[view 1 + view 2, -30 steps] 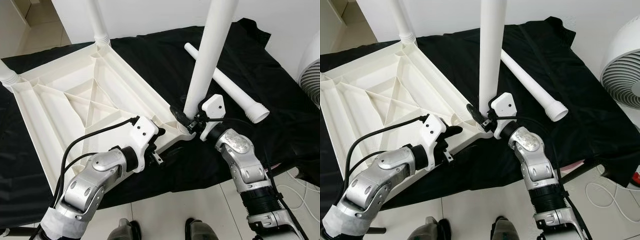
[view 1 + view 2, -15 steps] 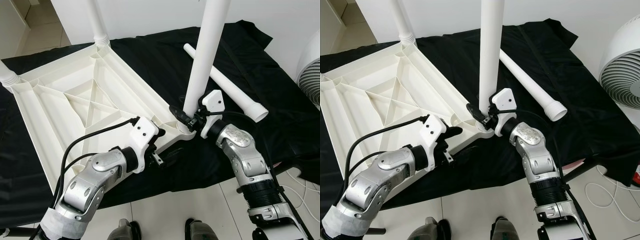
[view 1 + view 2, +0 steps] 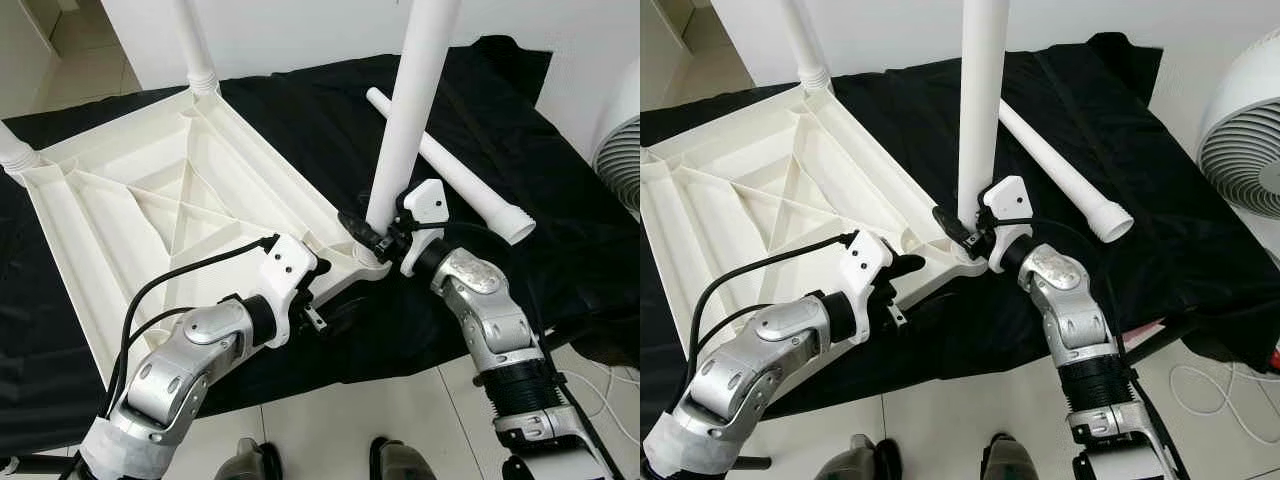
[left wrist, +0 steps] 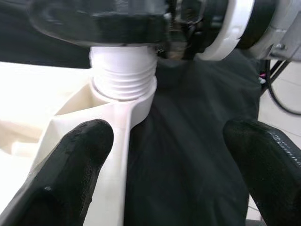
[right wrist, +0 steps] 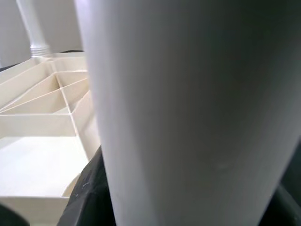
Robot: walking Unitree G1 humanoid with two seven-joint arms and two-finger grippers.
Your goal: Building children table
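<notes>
Two tools are at work on one corner of an upturned white plastic children's table top (image 3: 170,190), which lies ribs-up on a bench draped in black cloth (image 3: 300,120). The right tool (image 3: 385,240) is clamped around the base of an upright white table leg (image 3: 410,100), just above the near corner socket (image 3: 965,255). In the left wrist view, the leg's ribbed threaded collar (image 4: 123,77) is seen seated in that socket, with several ridges exposed.

The left tool (image 3: 325,305) is held spread at the table top's near edge, one black finger (image 4: 70,155) against the white rim and the other over the cloth, so the top appears braced rather than gripped.

Two further legs are already standing in their sockets at the far corners (image 3: 197,50) and (image 3: 12,148). A fourth leg (image 3: 455,170) lies loose on the cloth, just beyond the right arm. A white fan (image 3: 1245,130) stands off to the right of the bench.

With three legs up and the current one judged only partly screwed home, the main risk is cross-threading if the tall leg is tilted while being turned. The light top could also be spun or dragged over the slippery cloth, since it is merely steadied, and the loose leg could be knocked off the bench.
</notes>
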